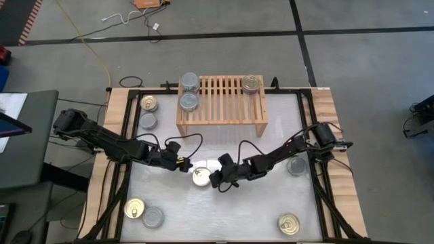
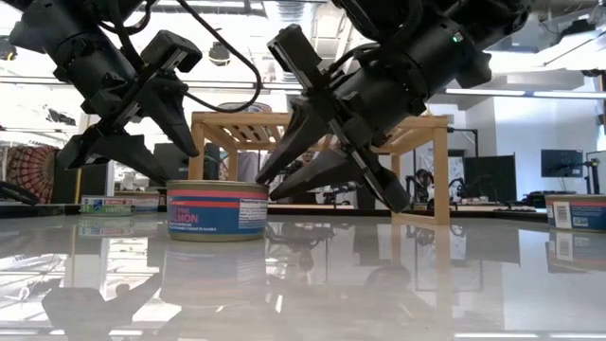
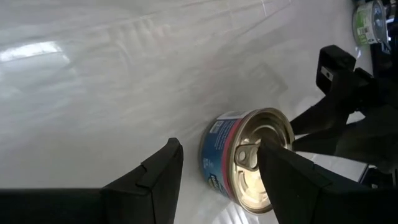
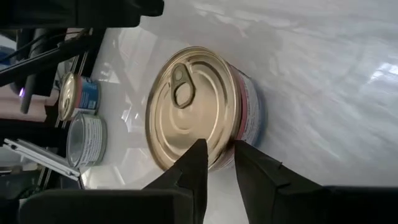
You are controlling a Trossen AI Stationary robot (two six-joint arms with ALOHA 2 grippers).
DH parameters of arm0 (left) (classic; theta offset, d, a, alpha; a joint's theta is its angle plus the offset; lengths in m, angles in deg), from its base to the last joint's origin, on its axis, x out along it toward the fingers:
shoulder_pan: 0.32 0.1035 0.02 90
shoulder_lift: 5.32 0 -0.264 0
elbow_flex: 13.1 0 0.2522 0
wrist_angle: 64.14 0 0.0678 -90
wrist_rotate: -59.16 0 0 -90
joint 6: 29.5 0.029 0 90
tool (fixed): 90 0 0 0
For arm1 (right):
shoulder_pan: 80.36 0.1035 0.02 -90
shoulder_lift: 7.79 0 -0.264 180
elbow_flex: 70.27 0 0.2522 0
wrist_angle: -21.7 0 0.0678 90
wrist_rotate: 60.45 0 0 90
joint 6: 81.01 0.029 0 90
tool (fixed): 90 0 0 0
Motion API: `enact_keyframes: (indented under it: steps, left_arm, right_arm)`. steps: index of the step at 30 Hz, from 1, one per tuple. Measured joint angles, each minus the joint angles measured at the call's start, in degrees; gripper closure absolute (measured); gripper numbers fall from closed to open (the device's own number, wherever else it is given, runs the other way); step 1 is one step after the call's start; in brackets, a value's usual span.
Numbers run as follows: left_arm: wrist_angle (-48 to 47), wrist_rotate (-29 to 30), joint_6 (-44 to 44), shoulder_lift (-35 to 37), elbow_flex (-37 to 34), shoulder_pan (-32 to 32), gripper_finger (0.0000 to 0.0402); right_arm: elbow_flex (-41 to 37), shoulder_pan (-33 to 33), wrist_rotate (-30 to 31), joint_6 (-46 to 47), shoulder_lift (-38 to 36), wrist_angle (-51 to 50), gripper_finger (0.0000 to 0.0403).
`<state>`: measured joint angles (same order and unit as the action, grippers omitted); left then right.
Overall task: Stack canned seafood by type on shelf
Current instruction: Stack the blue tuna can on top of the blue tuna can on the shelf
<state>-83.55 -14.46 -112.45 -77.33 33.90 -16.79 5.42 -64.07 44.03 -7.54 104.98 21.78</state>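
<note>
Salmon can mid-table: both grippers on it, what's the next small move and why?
Probably back the left gripper off. The salmon can sits flat on the table, and the right gripper already straddles its rim with fingers part open. Then the right can close and carry it to the shelf.

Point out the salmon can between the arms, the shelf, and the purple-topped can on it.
salmon can (image 1: pixel 201 177): high view, gold lid.
shelf (image 1: pixel 222 99): high view, slatted top.
purple-topped can (image 1: pixel 251 84): high view, its top.

You see a round gold-lidded tin (image 4: pixel 205 112) mid-table, its label blue with a red band. The slatted light-wood shelf (image 1: pixel 222 102) at the far side carries silver-topped tins (image 1: pixel 189 83) at its left end.
</note>
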Motion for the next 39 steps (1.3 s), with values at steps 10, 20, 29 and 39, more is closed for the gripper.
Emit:
enact_keyframes:
  steps: [10,20,29,39]
  left_arm:
    - [0.0,-1.2,1.7,0.0,0.0,0.0,0.0205]
    - [0.0,-2.7,2.9,0.0,0.0,0.0,0.0205]
    - [0.0,-4.6,6.2,0.0,0.0,0.0,0.0205]
    - [0.0,-5.6,8.6,0.0,0.0,-0.1,0.0205]
  right_arm:
    - [0.3,0.0,0.5,1.8,0.0,0.1,0.0296]
    - [0.8,-0.7,0.8,2.7,0.0,-0.1,0.0296]
    - [0.8,-0.7,1.1,3.1,0.0,0.0,0.0296]
    - [0.8,-0.7,2.4,4.3,0.0,-0.1,0.0296]
